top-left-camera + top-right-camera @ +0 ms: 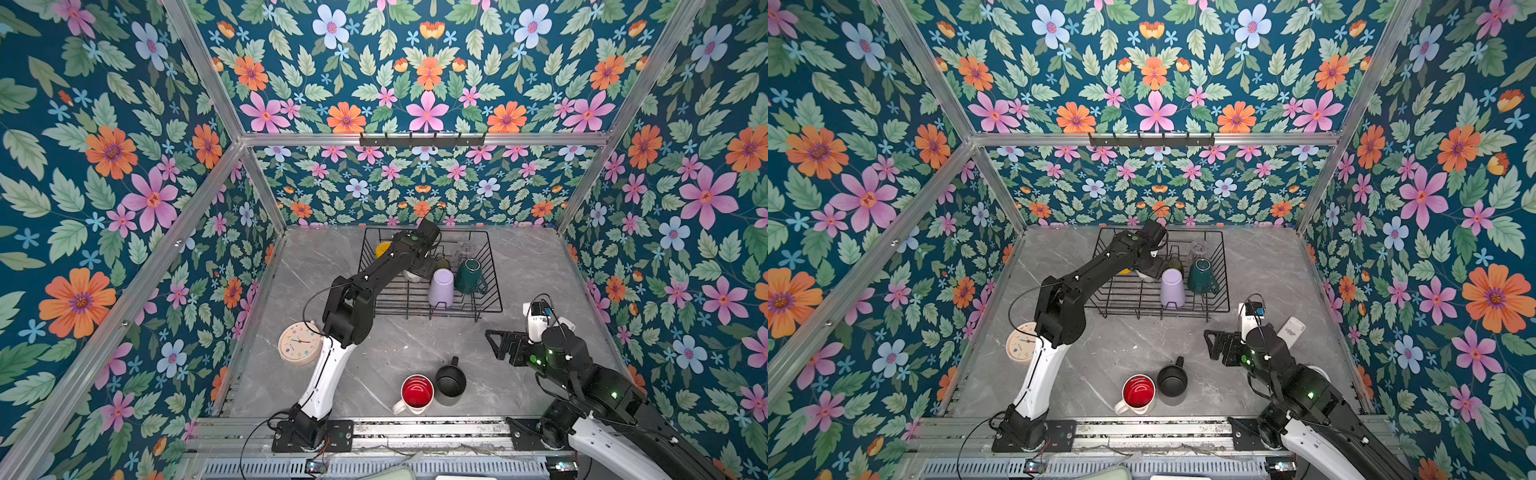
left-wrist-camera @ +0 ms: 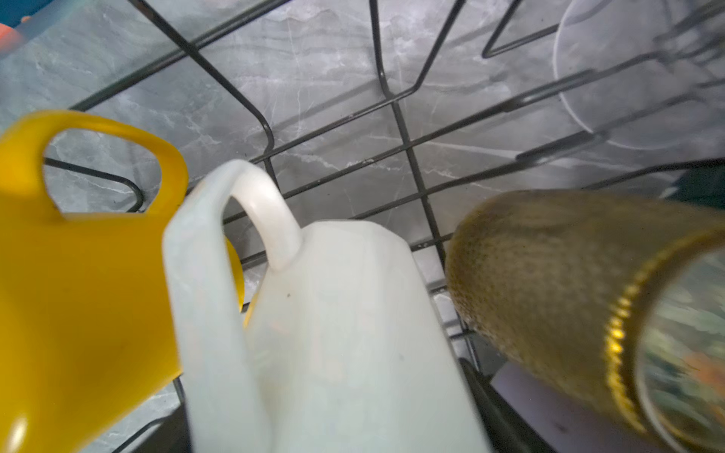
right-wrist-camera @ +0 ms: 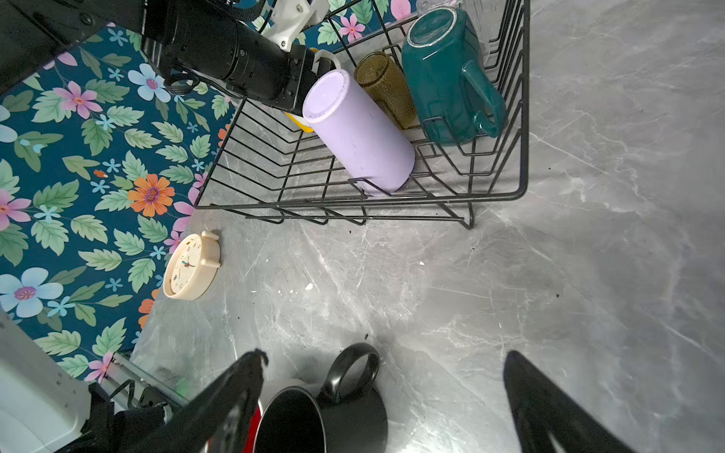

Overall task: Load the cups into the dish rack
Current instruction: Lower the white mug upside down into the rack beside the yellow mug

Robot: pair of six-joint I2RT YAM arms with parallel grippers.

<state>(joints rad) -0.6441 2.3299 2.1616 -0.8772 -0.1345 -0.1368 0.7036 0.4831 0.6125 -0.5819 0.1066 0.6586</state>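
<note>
- My left gripper (image 1: 423, 268) is down in the middle of the dish rack (image 3: 525, 137), right at the cream mug (image 2: 353, 333). That mug leans between the yellow mug (image 2: 78, 294) and the olive tumbler (image 2: 549, 282). My wrist view shows a dark finger on each side of the mug, but I cannot tell whether I am gripping the mug or clear of it.
- My right gripper (image 3: 384, 357) is spread wide and empty, off the dish rack's near right corner.
- Also in the dish rack are the lilac tumbler (image 1: 441, 287) and dark green mug (image 1: 469, 275), both upside down, with the clear glass (image 1: 464, 248) toward the far side.
- Outside the dish rack, well to its near side, the black mug (image 1: 450, 380) and white red-lined mug (image 1: 417, 392) stand upright, just beside each other.
- I expect both mugs to be stiff, fairly heavy, slick-glazed and liable to chip on the wires.
- I would pinch the black mug's wall at the rim, one finger inside, on the side away from its neighbour. Its handle points toward the dish rack, and I would leave it free.
</note>
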